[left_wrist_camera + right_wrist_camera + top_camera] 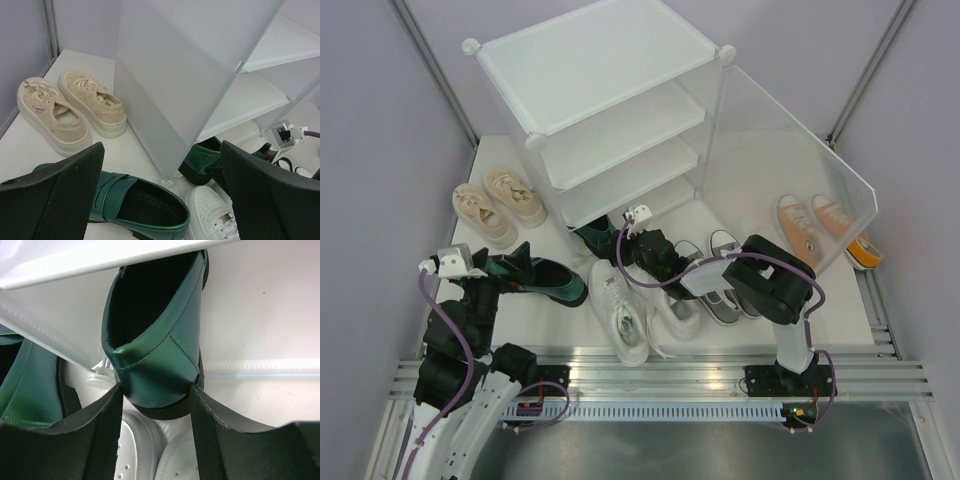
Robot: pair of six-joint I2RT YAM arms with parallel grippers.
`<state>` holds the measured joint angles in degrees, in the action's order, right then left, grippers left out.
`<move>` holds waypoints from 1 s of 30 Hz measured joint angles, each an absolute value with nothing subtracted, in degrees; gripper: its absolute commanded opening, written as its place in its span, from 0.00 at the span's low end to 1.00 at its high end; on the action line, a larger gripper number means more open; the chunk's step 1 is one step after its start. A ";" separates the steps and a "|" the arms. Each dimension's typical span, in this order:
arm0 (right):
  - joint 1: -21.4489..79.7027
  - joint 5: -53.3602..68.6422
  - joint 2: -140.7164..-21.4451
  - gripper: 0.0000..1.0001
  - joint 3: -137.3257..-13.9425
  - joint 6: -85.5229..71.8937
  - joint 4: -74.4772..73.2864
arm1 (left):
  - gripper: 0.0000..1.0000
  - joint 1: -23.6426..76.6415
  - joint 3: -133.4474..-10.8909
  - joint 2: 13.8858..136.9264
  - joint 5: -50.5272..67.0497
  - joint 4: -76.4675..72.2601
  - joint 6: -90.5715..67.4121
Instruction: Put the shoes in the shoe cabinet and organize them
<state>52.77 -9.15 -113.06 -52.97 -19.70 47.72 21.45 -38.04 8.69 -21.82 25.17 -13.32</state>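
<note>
Right gripper (155, 390): clamped on heel of green shoe (150, 340), toe under lowest shelf of cabinet (590, 60), long axis running straight ahead into that tier. Left gripper (162, 150): spread wide, empty, above the mate (135, 200) on the surface (130, 145).

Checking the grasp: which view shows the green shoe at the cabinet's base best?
Right wrist: the green shoe fills the frame, its heel held in the right gripper. The top view shows only a dark sliver under the cabinet. The left wrist shows part of it past the cabinet's side panel.
</note>
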 measured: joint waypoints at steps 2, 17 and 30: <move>52.77 -8.84 -113.62 0.33 -54.26 -19.68 46.85 | 1.00 21.45 -38.04 8.69 -21.80 25.17 -13.32; 53.01 -5.93 -115.74 0.34 -58.59 -19.66 44.05 | 1.00 21.45 -38.04 8.71 -20.64 25.17 -13.32; 53.63 -5.93 -118.15 0.37 -61.89 -19.11 43.70 | 1.00 21.45 -38.04 9.78 -20.38 25.19 -13.32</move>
